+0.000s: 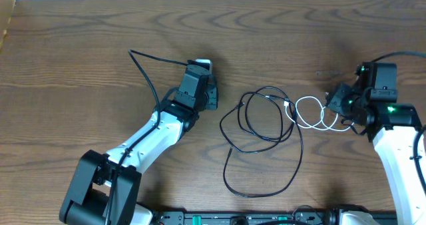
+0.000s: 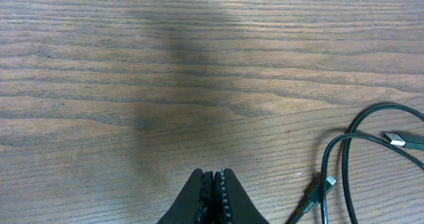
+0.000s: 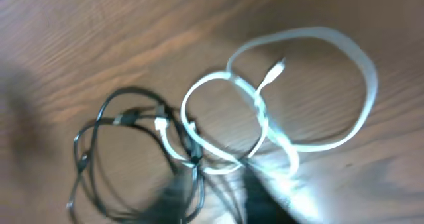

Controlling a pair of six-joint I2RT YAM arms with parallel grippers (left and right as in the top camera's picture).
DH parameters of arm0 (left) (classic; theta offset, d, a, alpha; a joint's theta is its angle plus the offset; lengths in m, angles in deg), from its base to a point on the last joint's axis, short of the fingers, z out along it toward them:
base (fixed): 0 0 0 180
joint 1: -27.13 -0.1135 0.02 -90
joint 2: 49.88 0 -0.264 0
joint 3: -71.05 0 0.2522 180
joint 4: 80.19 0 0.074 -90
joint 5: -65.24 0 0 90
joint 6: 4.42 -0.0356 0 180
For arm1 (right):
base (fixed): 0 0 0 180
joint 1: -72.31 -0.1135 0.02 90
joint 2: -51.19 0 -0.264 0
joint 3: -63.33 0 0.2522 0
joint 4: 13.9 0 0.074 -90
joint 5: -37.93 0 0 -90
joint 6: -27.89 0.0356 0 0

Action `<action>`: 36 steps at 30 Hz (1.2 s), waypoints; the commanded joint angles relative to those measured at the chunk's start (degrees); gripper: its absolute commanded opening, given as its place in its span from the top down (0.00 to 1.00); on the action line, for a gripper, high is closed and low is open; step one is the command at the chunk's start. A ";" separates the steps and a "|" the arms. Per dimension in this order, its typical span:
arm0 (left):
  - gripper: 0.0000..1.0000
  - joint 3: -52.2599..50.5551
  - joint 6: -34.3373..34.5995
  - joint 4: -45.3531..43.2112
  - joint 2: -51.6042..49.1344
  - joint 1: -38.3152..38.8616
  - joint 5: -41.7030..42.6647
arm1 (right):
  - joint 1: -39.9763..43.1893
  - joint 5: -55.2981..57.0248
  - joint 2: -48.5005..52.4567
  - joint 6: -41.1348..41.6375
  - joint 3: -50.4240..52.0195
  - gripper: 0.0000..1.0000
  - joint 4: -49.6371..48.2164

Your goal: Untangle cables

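Left arm stretches from near-left toward the far side, its hand [image 2: 213, 187] pressed together above the worktop [image 1: 66, 52]. Right hand [image 1: 336, 100] moves near the white cable [image 1: 313, 112]; it is partly open.

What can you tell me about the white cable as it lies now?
The white cable is a thin, flexible, smooth-looking cord, coiled in a few overlapping loops flat on the wooden table, right of centre. One small plug end lies inside the largest loop. Its left side overlaps the black cable. The right gripper is close by; blur hides any contact.
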 commanded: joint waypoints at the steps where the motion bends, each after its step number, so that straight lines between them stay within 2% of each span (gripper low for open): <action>1: 0.92 0.74 -0.31 -0.11 0.79 -0.20 -0.22 | -0.68 -4.59 -0.09 10.82 5.16 0.99 -0.20; 4: 0.92 0.74 -0.31 -0.11 0.79 -0.20 -0.22 | -0.72 -4.63 -0.09 18.64 11.13 0.97 -4.94; 6: 0.92 0.74 -0.31 -0.11 0.79 -0.20 -0.22 | -0.72 -5.55 -0.09 22.12 15.10 0.76 -9.05; 7: 0.92 0.74 -0.31 -0.11 0.79 -0.20 -0.22 | -0.72 -6.34 -0.09 23.54 17.16 0.74 -11.32; 14: 0.92 0.74 -0.31 -0.11 0.79 -0.20 -0.22 | -0.72 -7.63 -0.09 28.98 26.23 0.75 -22.60; 17: 0.92 0.74 -0.31 -0.11 0.79 -0.20 -0.22 | -0.74 -7.34 -0.09 29.27 28.94 0.68 -26.75; 20: 0.92 0.74 -0.28 -0.11 0.79 -0.20 -0.22 | -1.05 -7.21 -0.07 29.46 30.77 0.65 -30.10; 28: 0.92 0.74 -0.31 -0.09 0.79 -0.20 -0.22 | -2.38 -2.45 -0.07 36.41 34.25 0.55 -33.14; 36: 0.92 0.74 -0.28 -0.11 0.79 -0.20 -0.22 | -4.57 1.51 0.15 36.76 34.40 0.55 -34.25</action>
